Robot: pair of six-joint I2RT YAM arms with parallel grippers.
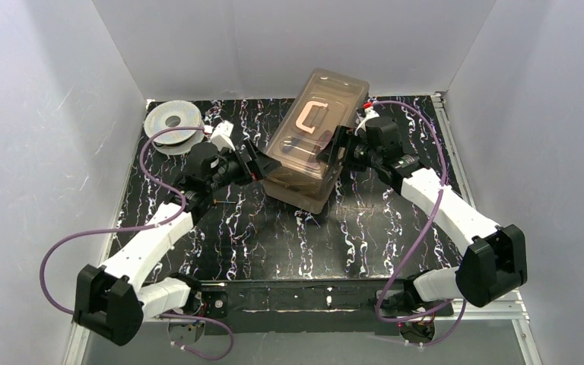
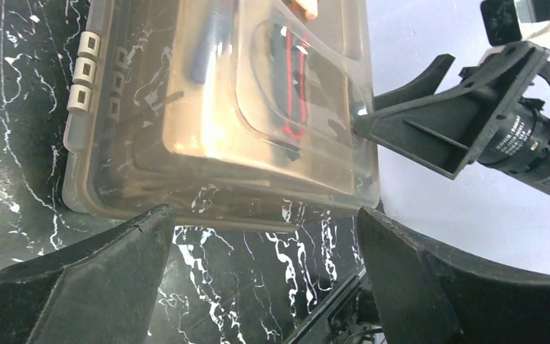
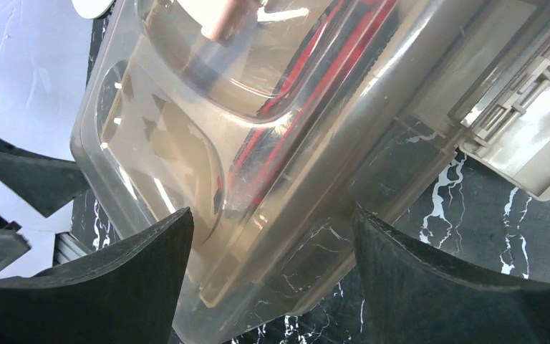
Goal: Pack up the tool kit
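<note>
One tan toolbox [image 1: 300, 188], translucent lid [image 1: 333, 91] closed and cream handle [image 1: 313, 115] on top, is sitting askew on the black marbled table [image 1: 274, 243]. Two tools are flanking the toolbox, the left tool [image 1: 257, 161] and the right tool [image 1: 337, 146] both gaping wide at its ends. One grey spool [image 1: 171, 122] is lying left of the toolbox, with a screwdriver on the table in front.

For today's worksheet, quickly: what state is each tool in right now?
Left tool: open, holding nothing, facing the toolbox.
Right tool: open, holding nothing.
</note>
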